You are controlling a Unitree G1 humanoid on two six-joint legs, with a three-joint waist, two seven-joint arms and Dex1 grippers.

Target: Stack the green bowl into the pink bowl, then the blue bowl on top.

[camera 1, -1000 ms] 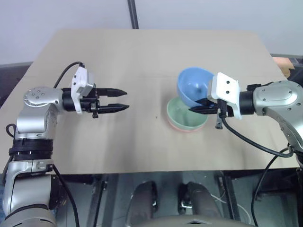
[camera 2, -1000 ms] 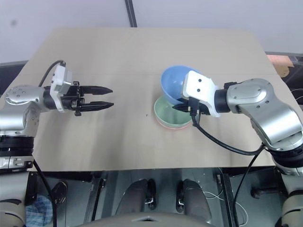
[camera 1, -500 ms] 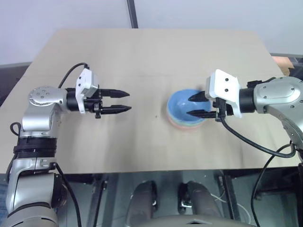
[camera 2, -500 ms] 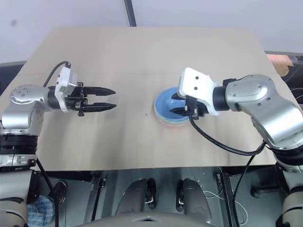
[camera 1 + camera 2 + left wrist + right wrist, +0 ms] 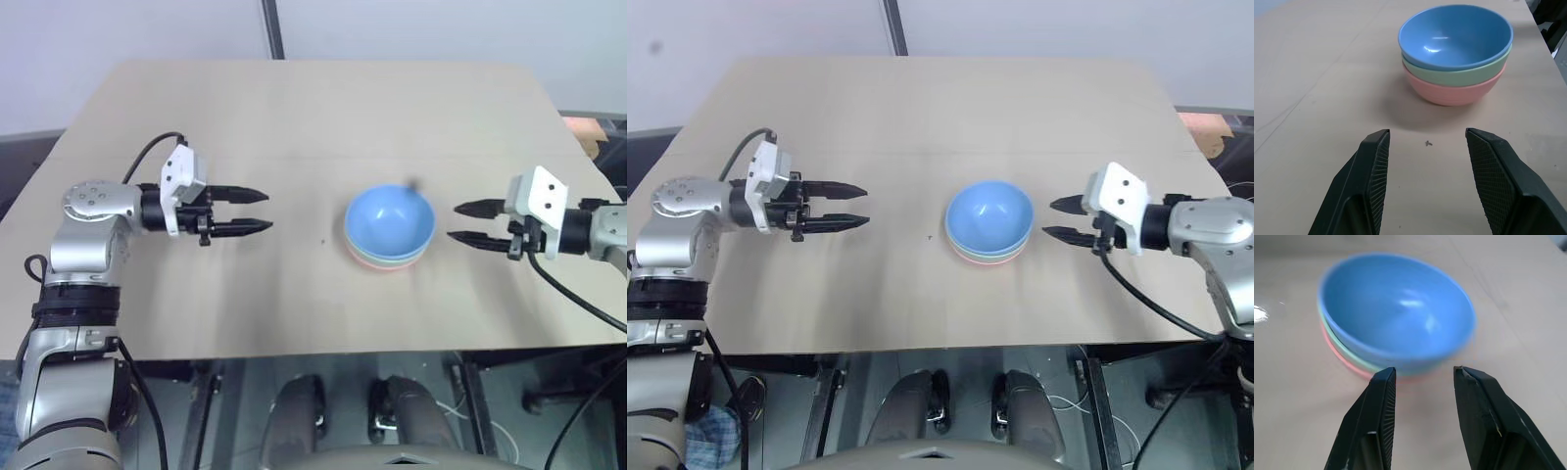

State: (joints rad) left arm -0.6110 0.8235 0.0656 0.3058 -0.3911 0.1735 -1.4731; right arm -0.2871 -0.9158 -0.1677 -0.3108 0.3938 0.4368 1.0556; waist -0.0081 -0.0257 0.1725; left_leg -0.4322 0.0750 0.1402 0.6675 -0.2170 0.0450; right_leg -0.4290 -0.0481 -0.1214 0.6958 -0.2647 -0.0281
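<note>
Blue bowl (image 5: 389,218) hides green bowl (image 5: 1459,74) and pink bowl (image 5: 1452,90) (rims visible), both grippers' fingers released

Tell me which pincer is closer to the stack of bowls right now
Right. The right pincer sits just off the stack's right side, open and empty, pointing at the blue bowl on top. The left pincer hovers farther off on the stack's left, also open, pointing toward it.
</note>
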